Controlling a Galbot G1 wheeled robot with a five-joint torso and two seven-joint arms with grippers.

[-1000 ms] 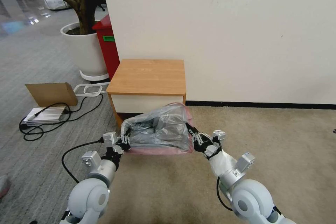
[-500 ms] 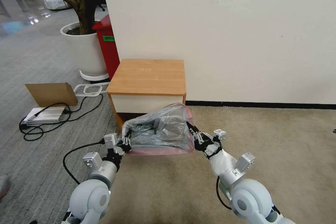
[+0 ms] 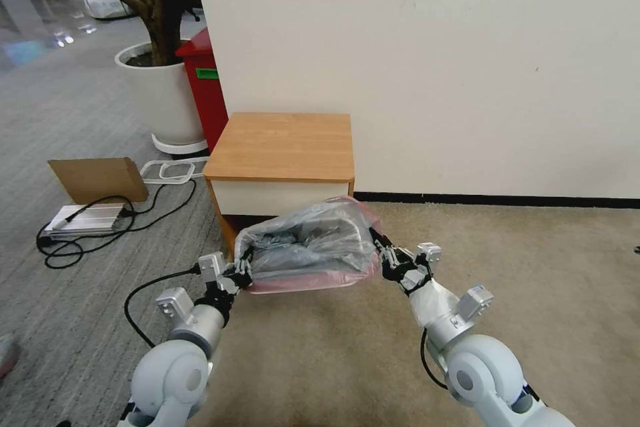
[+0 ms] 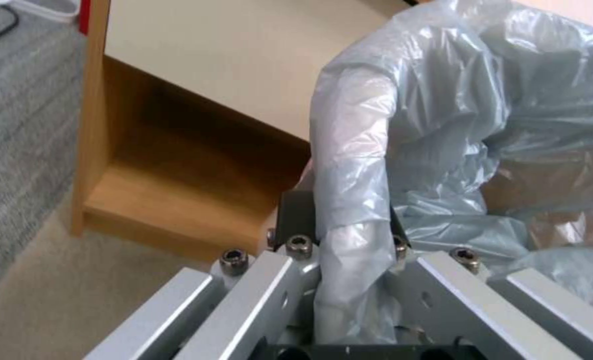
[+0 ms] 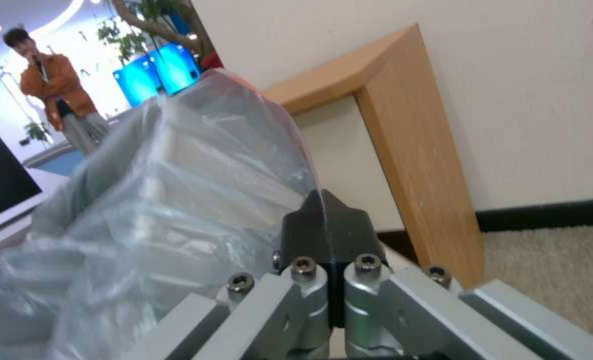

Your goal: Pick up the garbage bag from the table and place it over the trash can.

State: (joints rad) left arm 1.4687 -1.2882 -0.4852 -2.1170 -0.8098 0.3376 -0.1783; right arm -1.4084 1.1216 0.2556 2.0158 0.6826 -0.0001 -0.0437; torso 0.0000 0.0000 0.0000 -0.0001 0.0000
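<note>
The garbage bag [image 3: 310, 243], crinkly translucent grey with a pinkish-red edge, hangs stretched between my two grippers just in front of the table [image 3: 283, 143], low over the carpet. My left gripper [image 3: 241, 271] is shut on the bag's left edge; the left wrist view has the film [image 4: 456, 125] bunched between the fingers of the left gripper [image 4: 340, 220]. My right gripper [image 3: 380, 250] is shut on the bag's right edge, where the thin plastic [image 5: 176, 200] runs into the closed black tips of the right gripper [image 5: 326, 215]. The trash can is hidden from view.
A big white plant pot [image 3: 160, 93] and a tall red bin [image 3: 203, 87] stand left of the table by the wall. A cardboard piece [image 3: 100, 177], black cables [image 3: 100, 227] and a white wire frame [image 3: 170, 170] lie on the grey floor. Beige carpet [image 3: 533, 267] lies open on the right.
My right gripper has moved to the right and slightly away from me, pulling the bag's mouth wider and tauter. The left gripper has hardly moved.
</note>
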